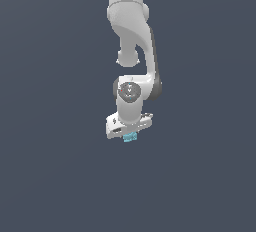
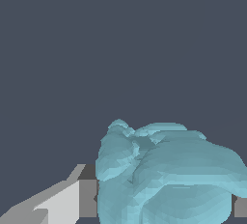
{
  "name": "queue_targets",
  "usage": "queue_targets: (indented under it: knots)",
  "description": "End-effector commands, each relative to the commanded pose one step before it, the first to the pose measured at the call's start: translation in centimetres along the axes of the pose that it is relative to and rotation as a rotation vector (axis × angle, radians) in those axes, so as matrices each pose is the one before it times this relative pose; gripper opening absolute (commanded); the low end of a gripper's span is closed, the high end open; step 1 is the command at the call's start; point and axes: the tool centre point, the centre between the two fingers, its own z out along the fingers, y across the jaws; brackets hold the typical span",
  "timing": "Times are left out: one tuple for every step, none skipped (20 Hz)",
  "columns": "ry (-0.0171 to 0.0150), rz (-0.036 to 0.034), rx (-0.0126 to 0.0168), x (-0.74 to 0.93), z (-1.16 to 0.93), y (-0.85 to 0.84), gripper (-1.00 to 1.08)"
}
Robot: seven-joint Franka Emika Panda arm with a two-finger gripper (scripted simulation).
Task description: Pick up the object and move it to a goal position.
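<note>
The object is a small light-blue lumpy piece (image 1: 131, 137) that shows just under the white gripper (image 1: 130, 135) in the exterior view, mostly hidden by the hand. In the wrist view the object (image 2: 169, 175) fills the space between the two fingers: one grey-white finger (image 2: 62, 203) presses against one side of it, and a sliver of the other finger (image 2: 240, 206) shows at its other side. The gripper is shut on the object. The white arm (image 1: 131, 26) reaches down from above.
A plain dark blue-grey surface (image 1: 50, 126) surrounds the arm on all sides. No other objects, containers or edges show in either view.
</note>
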Motion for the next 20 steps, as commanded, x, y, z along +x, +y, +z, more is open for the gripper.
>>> queue_targets:
  knots:
    - [0.00053,0.00019,-0.00022,-0.211,-0.308,0.071,-1.0]
    - [0.0,0.0,0.0,-0.153,-0.188,0.036,-1.0]
    - [0.0,0.0,0.0,-0.181,-0.223,0.042,-1.0]
    - [0.0,0.0,0.0,-0.21,-0.259,0.049,-1.0]
    - [0.0,0.0,0.0,-0.239,-0.294,0.056,-1.0]
    - [0.0,0.0,0.0,-0.267,-0.33,0.063,-1.0]
    - [0.0,0.0,0.0,-0.296,-0.366,0.07,-1.0]
    - [0.0,0.0,0.0,-0.326,-0.403,0.077,-1.0]
    - [0.0,0.0,0.0,-0.355,-0.439,0.084,-1.0]
    - [0.0,0.0,0.0,-0.384,-0.477,0.091,-1.0]
    - [0.0,0.0,0.0,-0.414,-0.514,0.098,-1.0]
    - [0.0,0.0,0.0,-0.443,-0.552,0.106,-1.0]
    - [0.0,0.0,0.0,-0.473,-0.59,0.113,-1.0]
    - [0.0,0.0,0.0,-0.503,-0.628,0.121,-1.0]
    - [0.0,0.0,0.0,-0.532,-0.667,0.128,-1.0]
    - [0.0,0.0,0.0,-0.56,-0.704,0.135,-1.0]
    - [0.0,0.0,0.0,-0.567,-0.715,0.137,-1.0]
    - [0.0,0.0,0.0,-0.568,-0.719,0.138,-1.0]
    - [0.0,0.0,0.0,-0.568,-0.722,0.139,-1.0]
    - [0.0,0.0,0.0,-0.568,-0.725,0.139,-1.0]
